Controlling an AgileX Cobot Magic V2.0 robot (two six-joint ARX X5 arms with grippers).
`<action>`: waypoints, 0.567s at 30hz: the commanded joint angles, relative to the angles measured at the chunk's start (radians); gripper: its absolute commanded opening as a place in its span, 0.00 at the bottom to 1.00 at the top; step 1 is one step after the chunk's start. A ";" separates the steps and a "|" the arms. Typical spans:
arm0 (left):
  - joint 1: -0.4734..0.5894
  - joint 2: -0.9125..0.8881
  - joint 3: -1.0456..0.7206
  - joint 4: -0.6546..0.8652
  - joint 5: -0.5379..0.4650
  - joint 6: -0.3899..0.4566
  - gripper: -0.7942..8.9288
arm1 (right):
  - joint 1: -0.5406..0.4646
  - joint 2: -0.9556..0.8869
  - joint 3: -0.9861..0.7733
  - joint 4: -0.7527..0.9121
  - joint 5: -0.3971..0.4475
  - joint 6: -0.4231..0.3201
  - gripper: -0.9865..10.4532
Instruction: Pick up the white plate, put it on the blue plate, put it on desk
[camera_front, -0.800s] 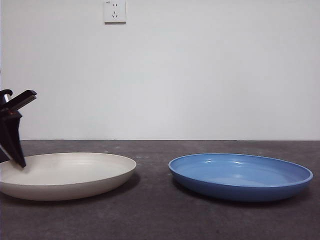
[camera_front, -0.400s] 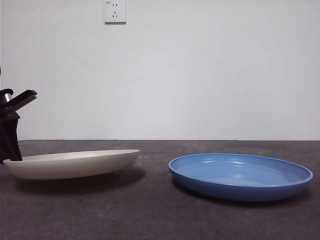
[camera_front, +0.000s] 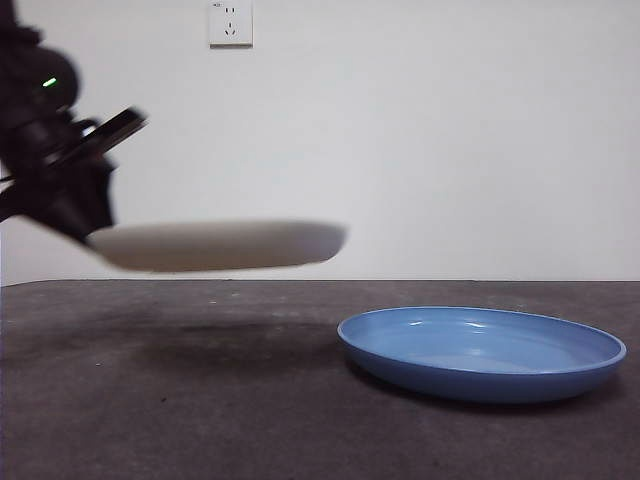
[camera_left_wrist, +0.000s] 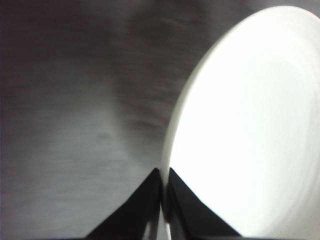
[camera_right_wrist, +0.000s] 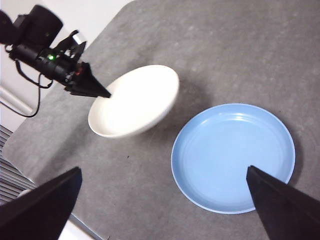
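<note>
The wide, mottled grey-brown desk (camera_front: 300, 430) stretched back to a plain white wall (camera_front: 450, 140) with a socket (camera_front: 230, 22) high up, and the round glossy blue plate (camera_front: 482, 352) sat on it alone. The round matte cream-white plate (camera_front: 220, 245) hung level in the air, clear of the tabletop and beside the blue one. The left gripper (camera_left_wrist: 163, 200) pinched its rim between nearly closed jaws, while the right gripper (camera_right_wrist: 165, 200) waited above with jaws spread wide, empty.

One white plate (camera_front: 220, 246), one blue plate (camera_front: 481, 352), one desk (camera_front: 250, 420)
</note>
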 joint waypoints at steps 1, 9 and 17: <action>-0.077 0.017 0.079 -0.010 0.006 -0.031 0.10 | 0.003 0.003 0.037 -0.011 0.005 -0.021 0.59; -0.274 0.091 0.251 -0.018 -0.002 -0.081 0.10 | 0.003 0.003 0.106 -0.087 0.005 -0.039 0.59; -0.421 0.284 0.446 -0.039 -0.013 -0.095 0.10 | 0.003 0.003 0.214 -0.224 0.054 -0.093 0.59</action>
